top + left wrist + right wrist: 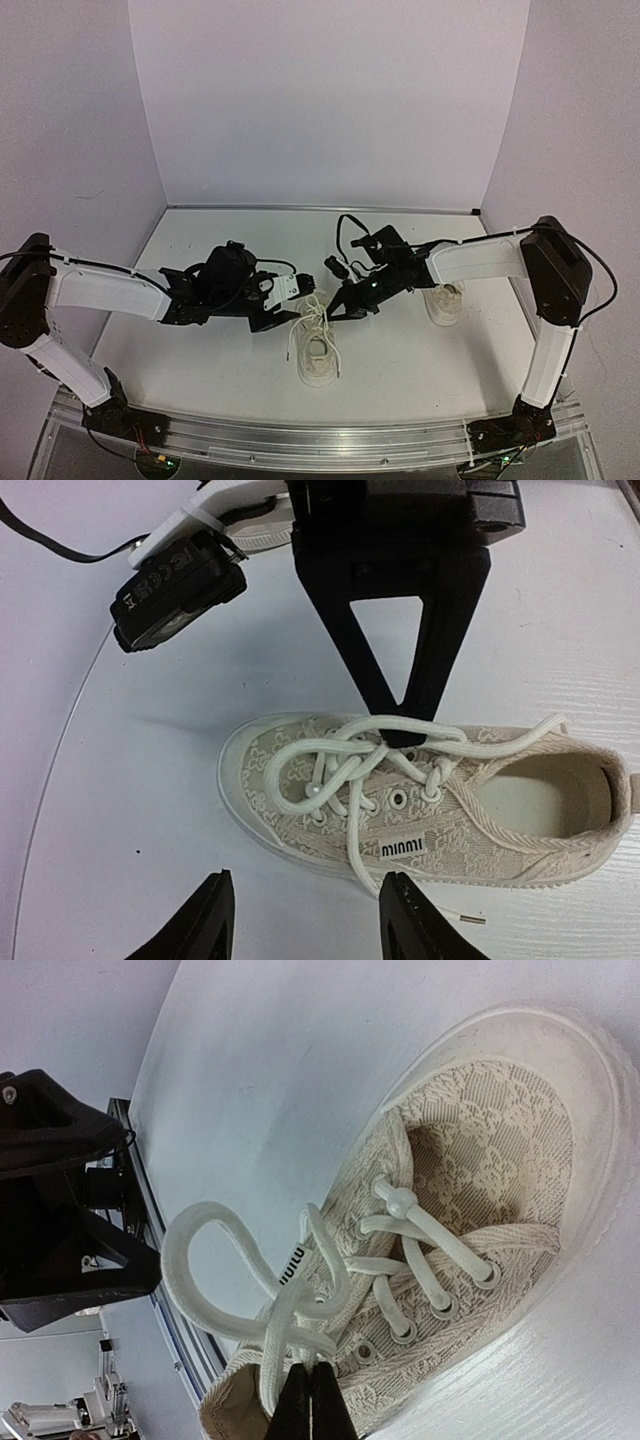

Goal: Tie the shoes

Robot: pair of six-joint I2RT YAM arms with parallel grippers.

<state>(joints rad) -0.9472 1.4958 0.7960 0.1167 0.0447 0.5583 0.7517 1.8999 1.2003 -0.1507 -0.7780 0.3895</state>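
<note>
A cream-white lace sneaker [319, 350] lies mid-table, toe towards the arms, its white laces [312, 315] partly knotted. My right gripper [338, 308] is shut on the laces just above the tongue. In the right wrist view its closed tips [310, 1400] pinch a lace where a loop [200, 1250] stands up over the shoe [480, 1190]. My left gripper [288, 303] is open and empty beside the shoe's left side. In the left wrist view its fingertips [405, 910] frame the table just short of the shoe [470, 820]. A second sneaker [443, 300] stands under the right arm.
The right gripper's black fingers [405, 680] hang over the shoe in the left wrist view. A metal rail [300, 440] runs along the near table edge. White walls close off the back and sides. A lace tip [463, 917] lies on the table.
</note>
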